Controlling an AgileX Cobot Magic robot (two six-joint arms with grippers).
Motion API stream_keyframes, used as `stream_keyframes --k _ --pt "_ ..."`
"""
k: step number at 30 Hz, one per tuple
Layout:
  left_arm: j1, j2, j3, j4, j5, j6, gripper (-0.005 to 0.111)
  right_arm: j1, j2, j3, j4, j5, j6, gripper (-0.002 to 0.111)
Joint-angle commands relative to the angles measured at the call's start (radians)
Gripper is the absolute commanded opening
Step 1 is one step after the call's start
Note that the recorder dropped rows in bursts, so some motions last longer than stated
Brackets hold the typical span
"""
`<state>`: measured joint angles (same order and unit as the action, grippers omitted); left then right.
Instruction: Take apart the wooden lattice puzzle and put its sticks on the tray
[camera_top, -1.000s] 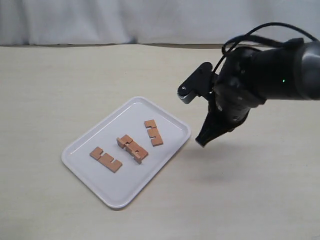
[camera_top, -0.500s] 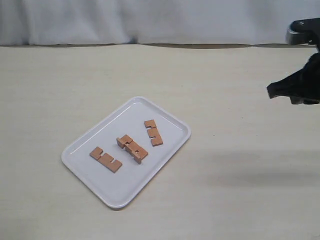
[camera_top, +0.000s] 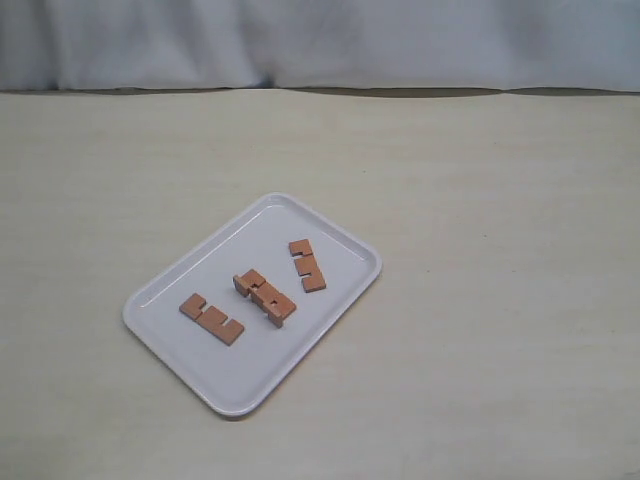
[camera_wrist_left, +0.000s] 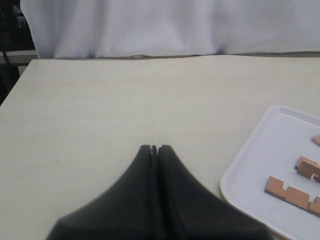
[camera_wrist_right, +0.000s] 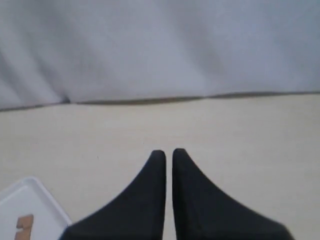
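The white tray (camera_top: 330, 232) lies on the table, left of middle in the exterior view. Reddish-brown notched sticks rest on it: one at the near left (camera_top: 212, 319), a pair lying together in the middle (camera_top: 266, 297), and one at the far right (camera_top: 308, 265). No whole lattice puzzle shows. Neither gripper appears in the exterior view. The left gripper (camera_wrist_left: 154, 148) is shut and empty over bare table, with the tray (camera_wrist_left: 250, 165) and sticks (camera_wrist_left: 290, 192) beside it. The right gripper (camera_wrist_right: 168, 152) holds nothing, its jaws a hair apart, away from the tray's corner (camera_wrist_right: 35, 200).
A pale cloth backdrop (camera_top: 320, 40) hangs behind the table's far edge. The beige tabletop (camera_top: 500, 350) spreads around the tray. A dark frame (camera_wrist_left: 10, 45) stands past the table's corner in the left wrist view.
The right arm, which hovered just right of the tray, has drawn back to the right and left the exterior view. The sticks and tray have not moved.
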<state>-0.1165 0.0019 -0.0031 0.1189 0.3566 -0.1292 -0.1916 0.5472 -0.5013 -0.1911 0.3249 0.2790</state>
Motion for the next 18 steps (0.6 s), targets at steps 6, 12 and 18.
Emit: stream_keyframes --k 6,12,18 --pt "0.0 -0.002 0.003 0.001 -0.011 -0.002 0.0 -0.003 -0.428 0.17 -0.005 -0.183 0.005 0.004" --pt "0.0 -0.002 0.003 0.001 -0.011 -0.002 0.0 -0.003 -0.546 0.17 -0.008 -0.154 0.005 0.004" --pt "0.0 -0.002 0.003 0.001 -0.011 -0.002 0.0 -0.003 -0.547 0.17 -0.012 -0.139 0.005 0.004"
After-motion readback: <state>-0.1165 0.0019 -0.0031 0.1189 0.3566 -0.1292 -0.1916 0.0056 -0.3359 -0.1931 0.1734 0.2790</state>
